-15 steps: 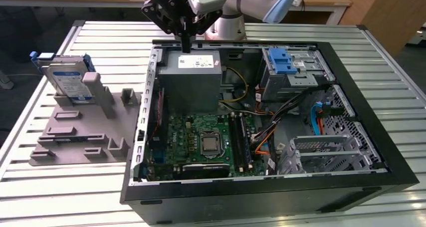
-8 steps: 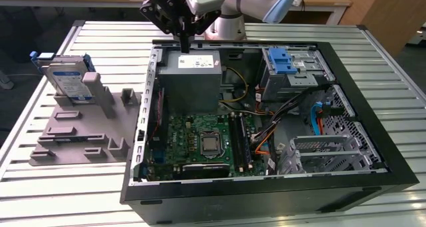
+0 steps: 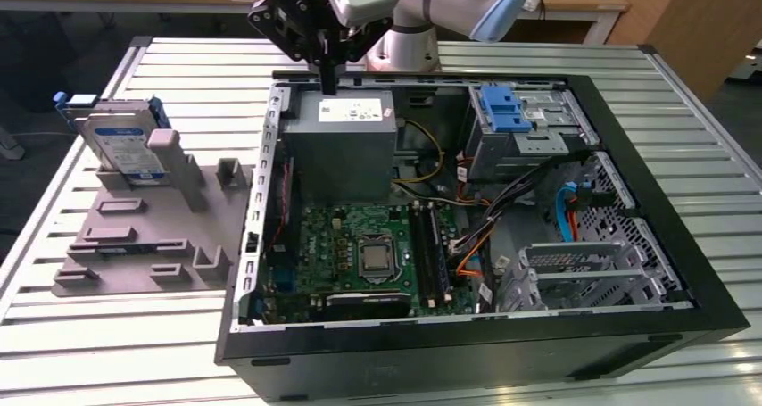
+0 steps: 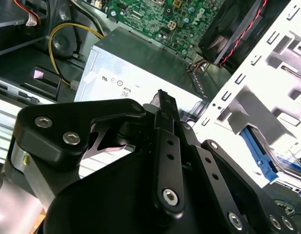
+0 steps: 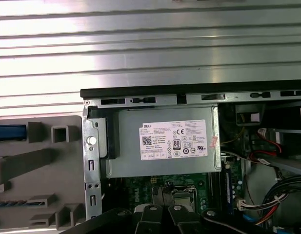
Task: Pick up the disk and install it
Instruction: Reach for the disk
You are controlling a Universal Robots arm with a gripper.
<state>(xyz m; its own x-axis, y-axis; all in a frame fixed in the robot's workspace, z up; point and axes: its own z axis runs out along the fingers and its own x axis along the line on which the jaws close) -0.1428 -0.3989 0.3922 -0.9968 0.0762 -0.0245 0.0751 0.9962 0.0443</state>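
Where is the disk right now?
In the exterior view, the disk stands upright in the grey holder on the table, at that view's left, beside and outside the open computer case.

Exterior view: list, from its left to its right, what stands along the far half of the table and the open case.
disk, upright in the grey holder → grey metal box with a white sticker → blue latch
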